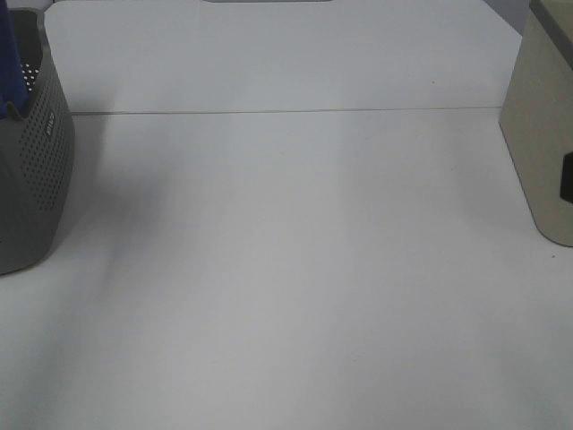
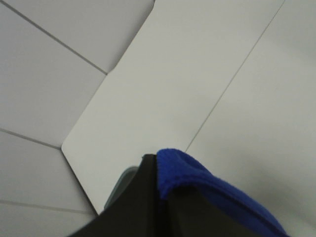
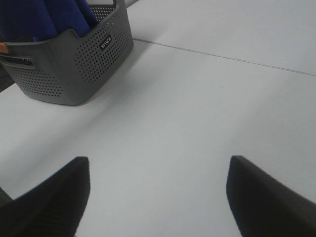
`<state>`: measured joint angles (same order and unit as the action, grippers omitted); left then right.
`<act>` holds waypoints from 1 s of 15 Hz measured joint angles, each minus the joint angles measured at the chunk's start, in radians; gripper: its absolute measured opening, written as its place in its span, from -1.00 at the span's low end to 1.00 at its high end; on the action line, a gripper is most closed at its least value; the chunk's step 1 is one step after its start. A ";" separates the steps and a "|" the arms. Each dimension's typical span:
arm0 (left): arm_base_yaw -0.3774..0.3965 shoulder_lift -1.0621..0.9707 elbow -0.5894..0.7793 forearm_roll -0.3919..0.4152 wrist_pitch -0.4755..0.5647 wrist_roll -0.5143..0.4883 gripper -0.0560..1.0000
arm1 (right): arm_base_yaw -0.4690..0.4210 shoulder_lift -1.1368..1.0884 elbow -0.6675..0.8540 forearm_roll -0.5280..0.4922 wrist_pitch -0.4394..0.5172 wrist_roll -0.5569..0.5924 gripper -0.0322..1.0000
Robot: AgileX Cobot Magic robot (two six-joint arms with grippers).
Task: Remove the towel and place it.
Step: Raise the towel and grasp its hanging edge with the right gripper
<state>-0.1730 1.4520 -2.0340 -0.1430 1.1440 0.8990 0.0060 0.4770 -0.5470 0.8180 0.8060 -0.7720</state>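
The royal-blue towel rises as a strip out of the grey perforated basket at the far left edge of the exterior view. In the left wrist view, a fold of the towel lies against the black fingers of my left gripper, which is shut on it high above the table. My right gripper is open and empty, well above the white table, some way from the basket, where the towel stands up inside. Neither gripper shows in the exterior view.
A beige box-like unit stands at the right edge of the white table. A thin seam crosses the table's far part. An orange bit shows at the basket's rim.
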 joint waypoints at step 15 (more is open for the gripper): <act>-0.351 0.144 -0.003 0.057 -0.126 -0.006 -0.89 | 0.362 0.931 -0.232 0.911 -0.130 -1.165 0.51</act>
<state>-0.5240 1.5960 -2.0370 -0.0860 1.0180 0.8930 0.3680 1.4080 -0.7790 1.7290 0.6760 -1.9370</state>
